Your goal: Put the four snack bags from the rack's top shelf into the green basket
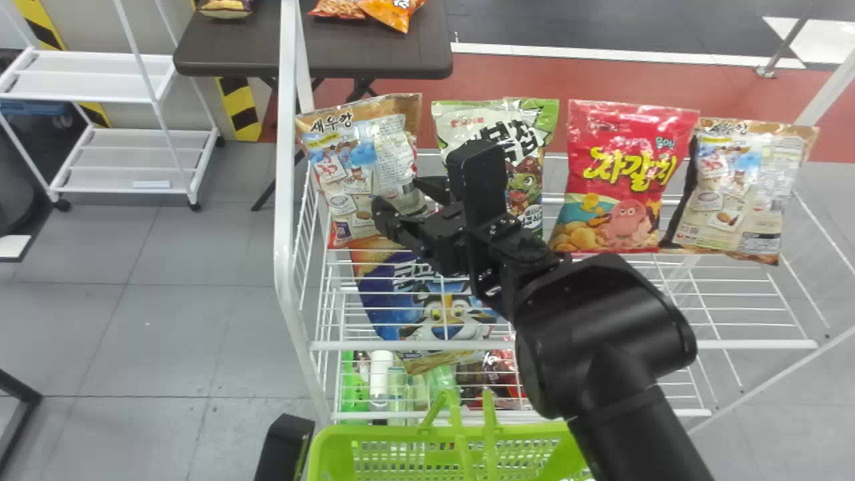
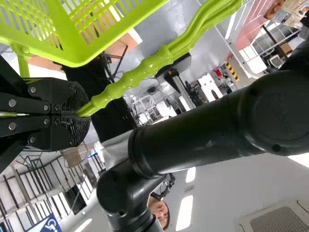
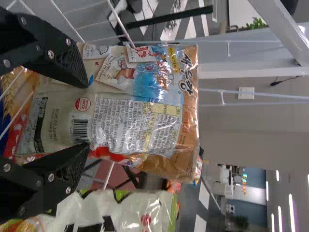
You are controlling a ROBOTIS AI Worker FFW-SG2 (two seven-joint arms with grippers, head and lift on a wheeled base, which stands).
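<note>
The head view gives the whole row on the top shelf of the white rack (image 1: 286,200): tan-and-blue bag (image 1: 364,167) at the left end, then green-and-white bag (image 1: 461,117), red bag (image 1: 634,150) and right-end tan bag (image 1: 741,194). A tiger-faced bag (image 1: 434,314) sits lower down, and the green basket (image 1: 367,434) is at the near side. The far left has a dark table (image 1: 247,50) with snack bags on it.

The right tool (image 1: 403,200) is at the tan-and-blue bag, hiding part of the green-and-white one. The right wrist view adds its grip: fingers parted wide before the tan-and-blue bag's lower half, near its barcode; I cannot tell whether they touch it.

The left tool (image 1: 286,447) is beside the basket; in the left wrist view, its fingers pinch the basket's handle (image 2: 145,72).
</note>
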